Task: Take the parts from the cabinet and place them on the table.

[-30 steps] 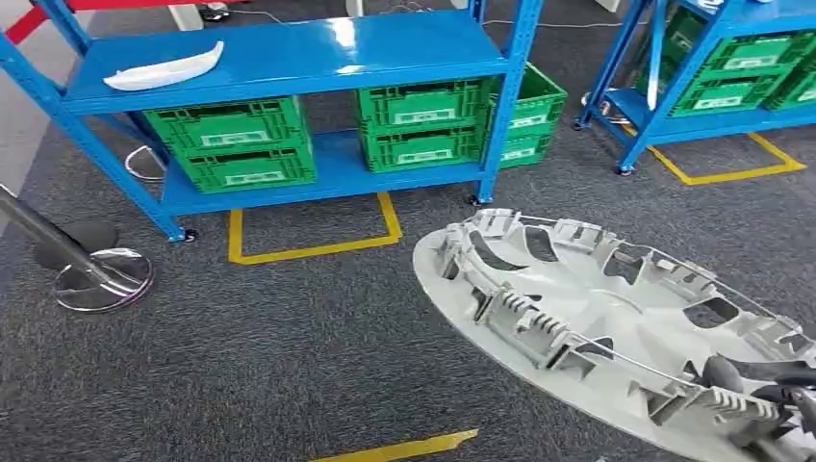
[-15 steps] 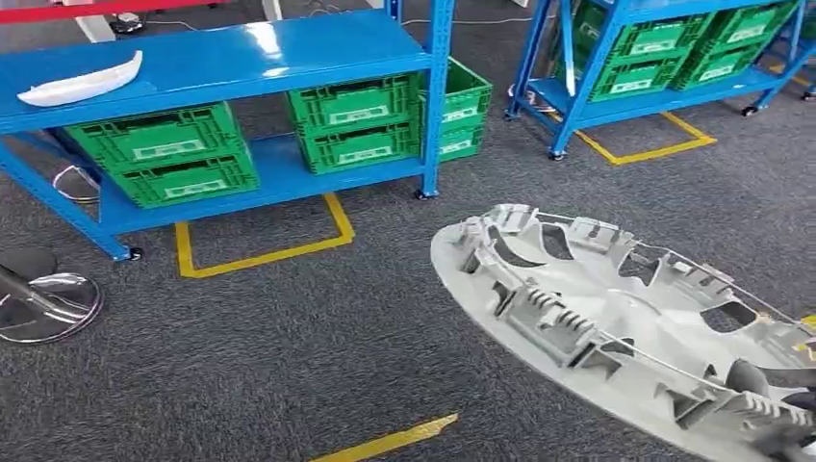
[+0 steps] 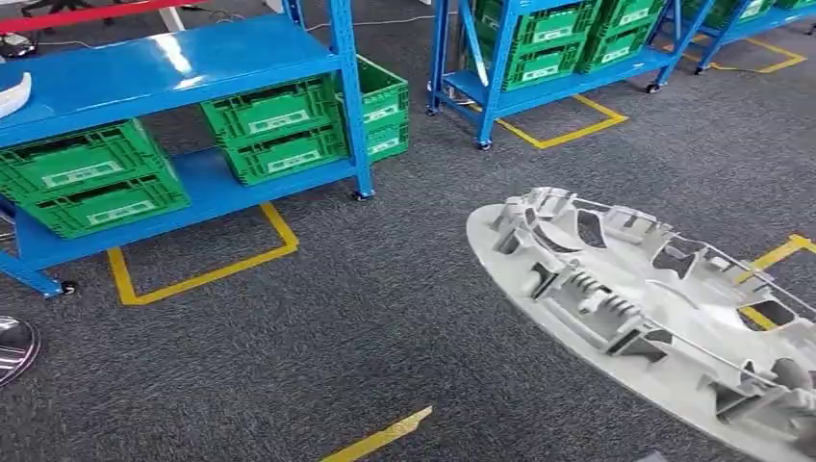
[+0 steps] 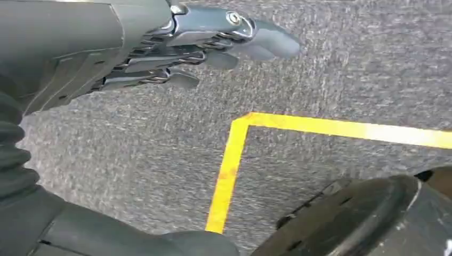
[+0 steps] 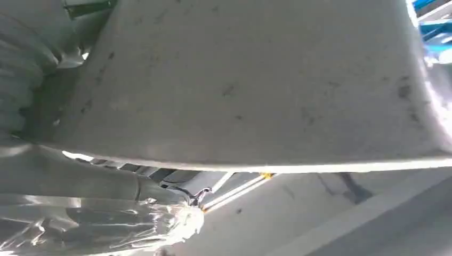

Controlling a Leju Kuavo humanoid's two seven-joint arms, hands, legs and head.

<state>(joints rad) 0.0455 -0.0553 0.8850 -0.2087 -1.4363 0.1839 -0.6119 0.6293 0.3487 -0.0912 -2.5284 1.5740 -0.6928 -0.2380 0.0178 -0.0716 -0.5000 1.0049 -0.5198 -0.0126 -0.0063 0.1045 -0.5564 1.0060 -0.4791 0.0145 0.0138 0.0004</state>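
Note:
A large grey plastic wheel cover (image 3: 654,298) hangs tilted over the carpet at the right of the head view, ribbed inner side up. My right hand (image 5: 24,85) holds it at its near rim, where dark fingers (image 3: 791,373) show through an opening. The cover's smooth outer face (image 5: 256,85) spreads across the right wrist view. My left hand (image 4: 176,48) hangs above the grey carpet with its fingers stretched out and nothing in it. A white curved part (image 3: 10,94) lies on the top shelf of the blue rack (image 3: 192,63) at the far left.
Green crates (image 3: 274,130) fill the lower shelves of the blue rack, and a second rack (image 3: 539,48) with more crates stands behind. Yellow tape lines (image 3: 202,274) mark the carpet. A chrome stool base (image 3: 12,348) sits at the left edge.
The whole view has swung to the right, so the racks and tape have slid left in the picture. The wheel cover stays in my right hand.

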